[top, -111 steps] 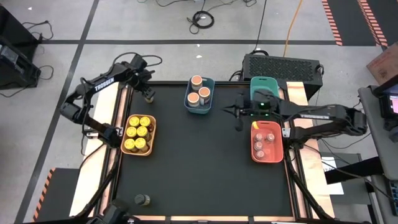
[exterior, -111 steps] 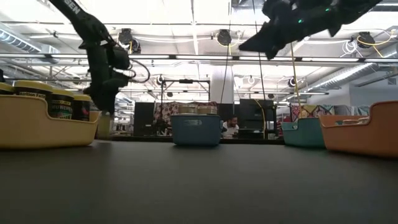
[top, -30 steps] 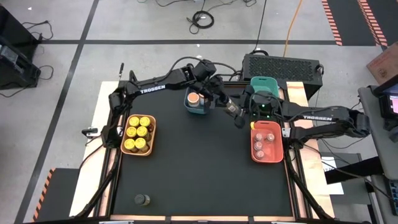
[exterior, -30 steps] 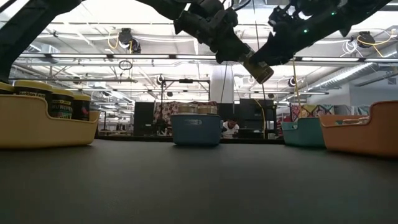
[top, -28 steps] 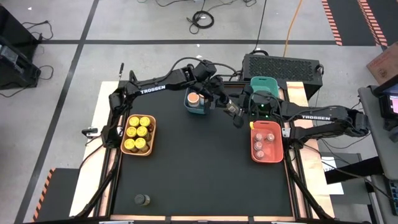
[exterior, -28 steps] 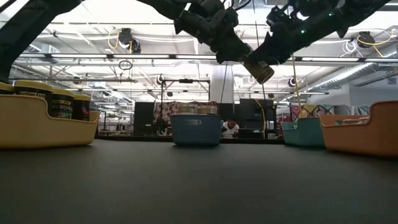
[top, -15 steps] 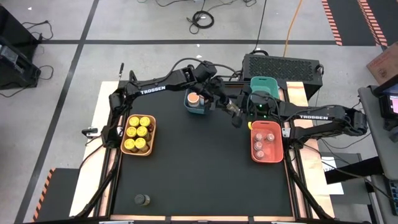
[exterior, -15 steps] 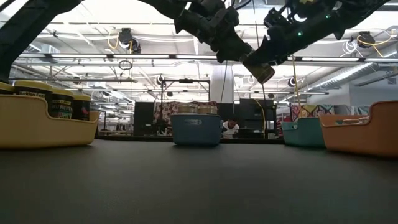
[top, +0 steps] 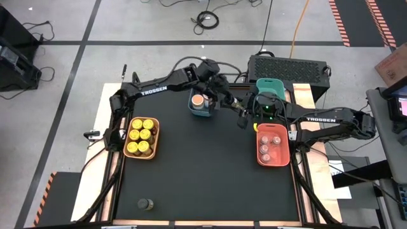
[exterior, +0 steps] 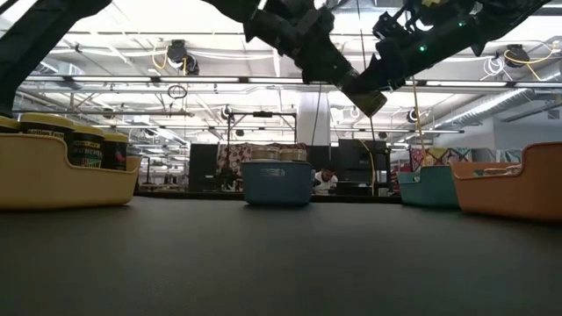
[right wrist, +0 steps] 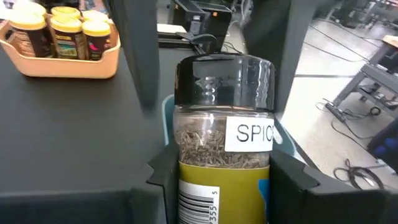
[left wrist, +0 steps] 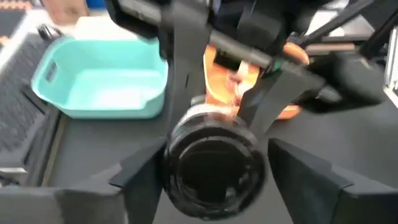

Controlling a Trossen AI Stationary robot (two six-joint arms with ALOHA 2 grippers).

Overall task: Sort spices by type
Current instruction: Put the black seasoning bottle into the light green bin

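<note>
A dark-lidded spice jar (right wrist: 224, 137) with dried herbs and a yellow-green label hangs in the air near the blue bin (top: 203, 107). My right gripper (right wrist: 227, 186) is shut on it. My left gripper (left wrist: 214, 186) is open around the jar's lid (left wrist: 214, 163), with a gap on each side. In the high view the two grippers meet at the jar (top: 242, 117). Another dark jar (top: 145, 204) stands on the table at the near left. My right gripper pinches the jar's labelled body (right wrist: 186, 186), below the herb window, between its two fingers. The fingers lie across the jar. The jar is lifted clear of the table and tilted (exterior: 364, 95), its lid end toward my left gripper.
A yellow bin (top: 141, 137) at the left holds several yellow-lidded jars. The blue bin holds peach-topped jars. A teal bin (top: 272, 84) stands at the far right. In front of it a red bin (top: 272, 146) holds pinkish-topped jars.
Both grippers have stayed together above the table beside the blue bin, with the jar aloft between them. A few seconds before, my left gripper was at the far left corner and has since come across to my right gripper.
</note>
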